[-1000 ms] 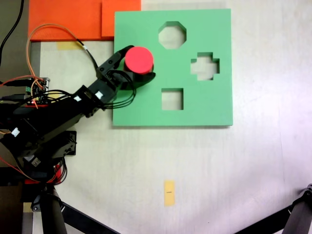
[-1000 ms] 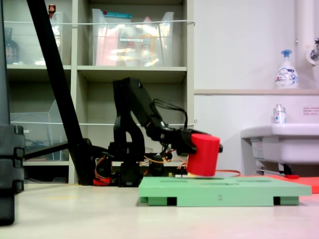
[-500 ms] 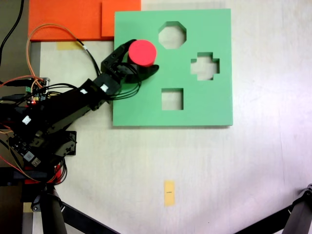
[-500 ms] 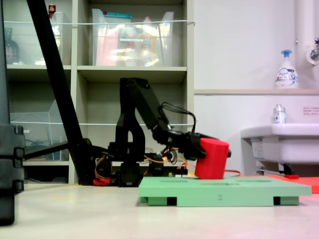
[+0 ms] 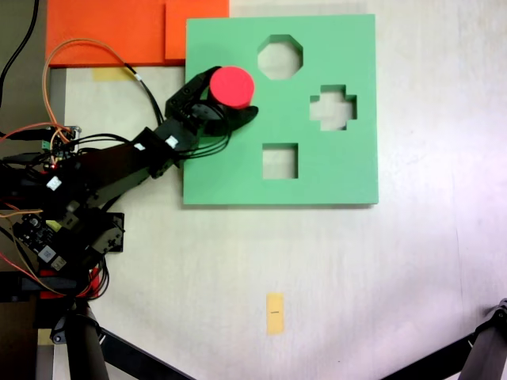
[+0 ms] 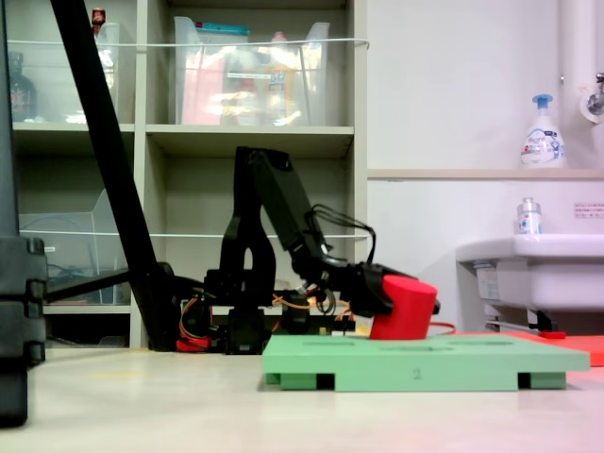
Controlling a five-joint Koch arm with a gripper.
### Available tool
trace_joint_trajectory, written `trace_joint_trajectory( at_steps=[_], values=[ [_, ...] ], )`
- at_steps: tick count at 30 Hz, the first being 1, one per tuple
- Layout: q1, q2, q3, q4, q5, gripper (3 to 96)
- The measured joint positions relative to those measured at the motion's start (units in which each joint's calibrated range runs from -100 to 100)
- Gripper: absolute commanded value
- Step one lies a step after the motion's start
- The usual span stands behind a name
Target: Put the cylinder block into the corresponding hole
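In the first exterior view, the gripper [image 5: 224, 95] is closed around the cylinder block [image 5: 231, 86], 1 finger on each side, over the upper left part of the green board [image 5: 333, 170]. The round hole is hidden beneath it

In the second exterior view, the cylinder block [image 6: 406, 309] tilts, its lower part sunk into the green board [image 6: 425, 362]

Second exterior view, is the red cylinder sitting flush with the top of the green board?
No, the cylinder block still sticks up above the green board, tilted, with the gripper closed on it.

Tilted cylinder block [image 6: 406, 308] in hand [image 6: 385, 294]
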Motion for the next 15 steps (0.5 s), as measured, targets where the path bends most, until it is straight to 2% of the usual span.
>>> trace_joint_trajectory(
  at_steps=[7,15],
  values=[
    [0.0,4.5,-1.6,4.1,-0.1,52.6],
    [0.1,5.2,-6.3,4.7,0.0,59.7]
  ],
)
